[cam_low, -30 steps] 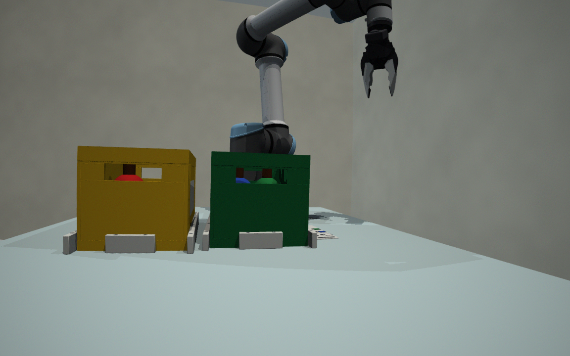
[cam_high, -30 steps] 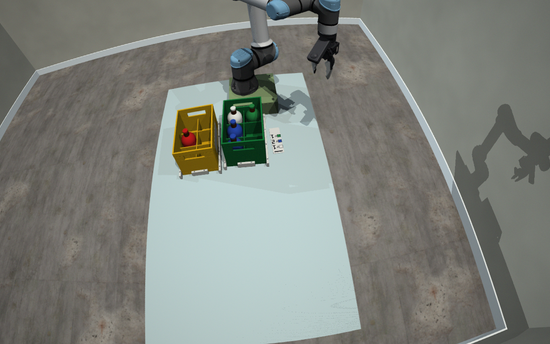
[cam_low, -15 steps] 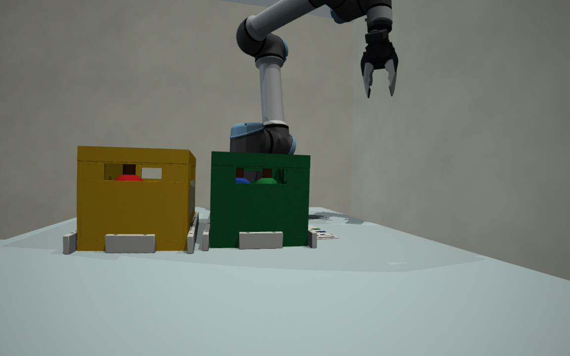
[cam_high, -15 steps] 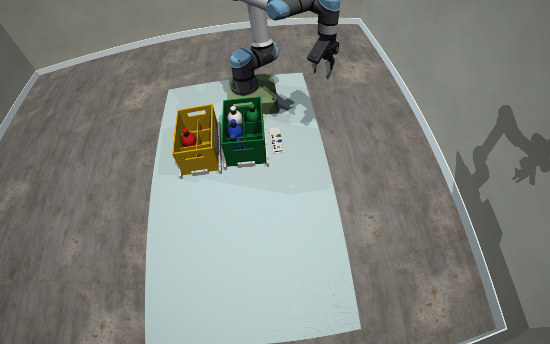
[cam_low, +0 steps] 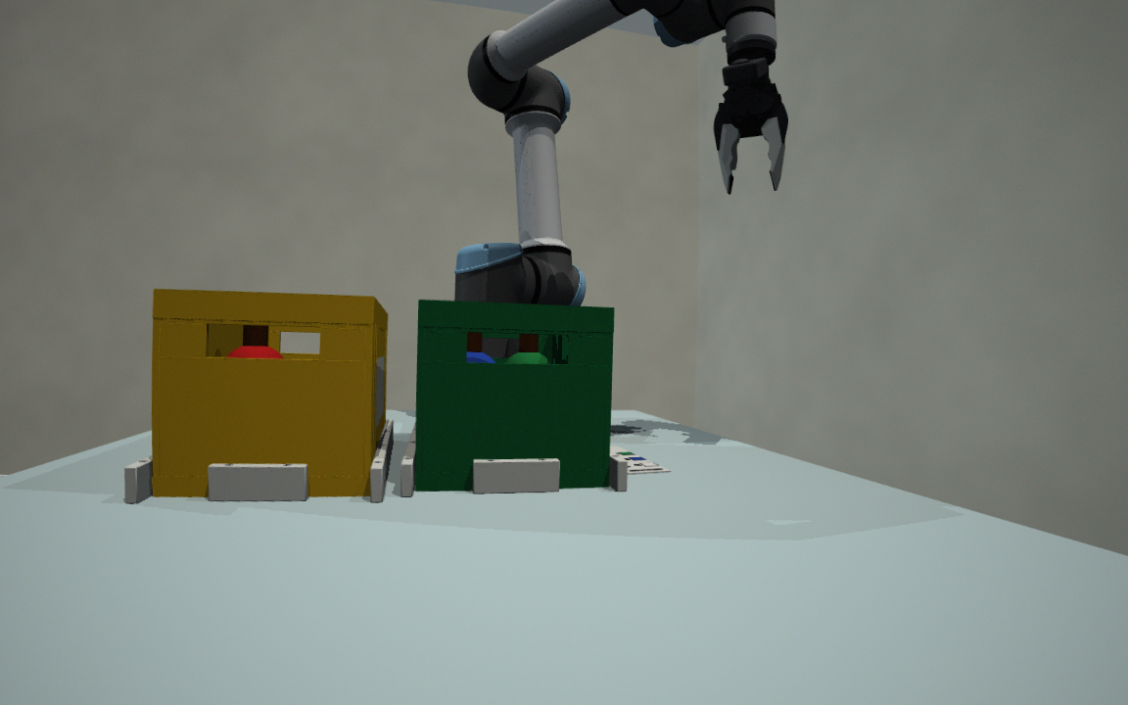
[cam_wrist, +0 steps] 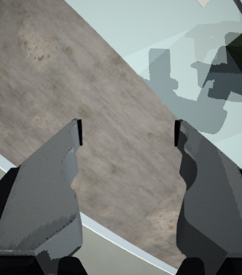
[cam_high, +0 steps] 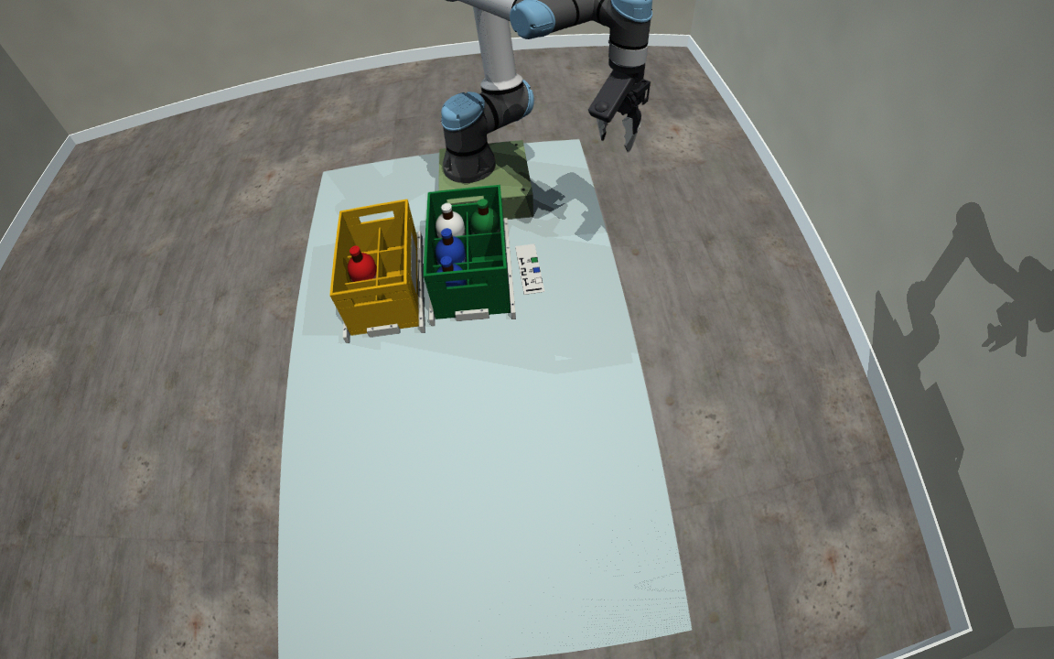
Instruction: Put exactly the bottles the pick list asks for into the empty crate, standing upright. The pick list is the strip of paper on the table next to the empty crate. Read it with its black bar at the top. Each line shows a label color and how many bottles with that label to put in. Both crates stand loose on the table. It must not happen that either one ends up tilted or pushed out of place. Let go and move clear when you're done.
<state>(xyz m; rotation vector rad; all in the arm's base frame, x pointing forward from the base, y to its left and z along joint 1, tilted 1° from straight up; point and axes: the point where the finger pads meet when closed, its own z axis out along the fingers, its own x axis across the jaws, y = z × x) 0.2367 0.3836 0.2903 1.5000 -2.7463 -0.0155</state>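
The gripper [cam_low: 751, 179] hangs high in the air off the far right corner of the worktop [cam_high: 473, 459], jaws partly open with nothing between them. Well below and to its left, the green crate [cam_high: 467, 297] holds a white bottle [cam_high: 448, 221], a green bottle [cam_high: 482, 217] and two blue bottles [cam_high: 448, 247], all standing upright. Just left of it the yellow crate [cam_high: 375, 315] holds one red bottle [cam_high: 360, 265]. The pick list [cam_high: 529, 269] lies flat just right of the green crate.
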